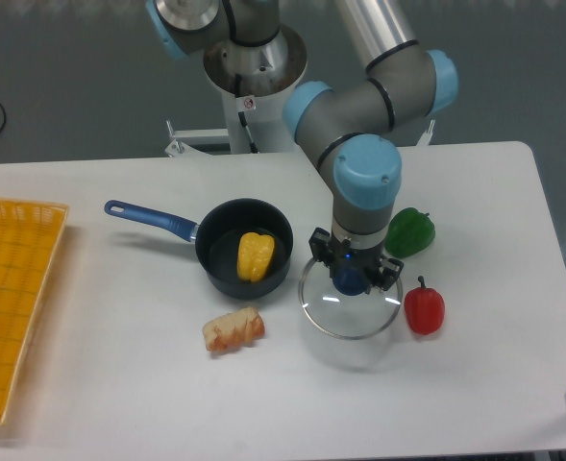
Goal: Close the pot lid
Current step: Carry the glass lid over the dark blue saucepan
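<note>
The dark navy pot [227, 274] stands left of centre, its long blue handle [150, 220] pointing left, with a yellow pepper [255, 256] inside. To its right the glass lid [348, 313] with a metal rim hangs just above the table, casting a shadow below. My gripper [351, 279] points straight down over the lid's centre and is shut on the blue knob. The lid's left rim is a short gap from the pot's right wall.
A red pepper [424, 309] lies right beside the lid. A green pepper [412, 231] sits behind it. A bread roll [233, 329] lies in front of the pot. A yellow basket [13, 307] fills the left edge.
</note>
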Action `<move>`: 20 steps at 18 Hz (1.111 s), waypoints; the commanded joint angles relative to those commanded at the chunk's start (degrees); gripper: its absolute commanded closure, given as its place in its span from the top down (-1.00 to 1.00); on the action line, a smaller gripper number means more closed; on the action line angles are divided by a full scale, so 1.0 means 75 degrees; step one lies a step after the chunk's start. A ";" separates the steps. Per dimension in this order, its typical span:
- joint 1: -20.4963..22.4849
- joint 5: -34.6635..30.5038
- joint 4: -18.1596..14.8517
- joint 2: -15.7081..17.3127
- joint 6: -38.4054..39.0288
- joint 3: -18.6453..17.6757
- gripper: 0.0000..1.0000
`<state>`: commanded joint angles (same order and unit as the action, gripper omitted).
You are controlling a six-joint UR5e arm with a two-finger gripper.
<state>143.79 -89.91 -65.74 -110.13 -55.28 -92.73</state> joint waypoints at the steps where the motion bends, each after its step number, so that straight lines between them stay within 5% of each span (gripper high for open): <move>1: -0.0047 0.0000 -0.0012 0.0012 0.0000 0.0000 -0.10; 11: -0.0703 -0.0035 -0.0996 0.0411 0.0036 -0.0081 -0.10; 20: -0.0739 0.0070 -0.0891 0.1090 -0.0316 -0.0937 -0.09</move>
<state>138.25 -89.39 -72.42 -101.96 -57.66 -99.75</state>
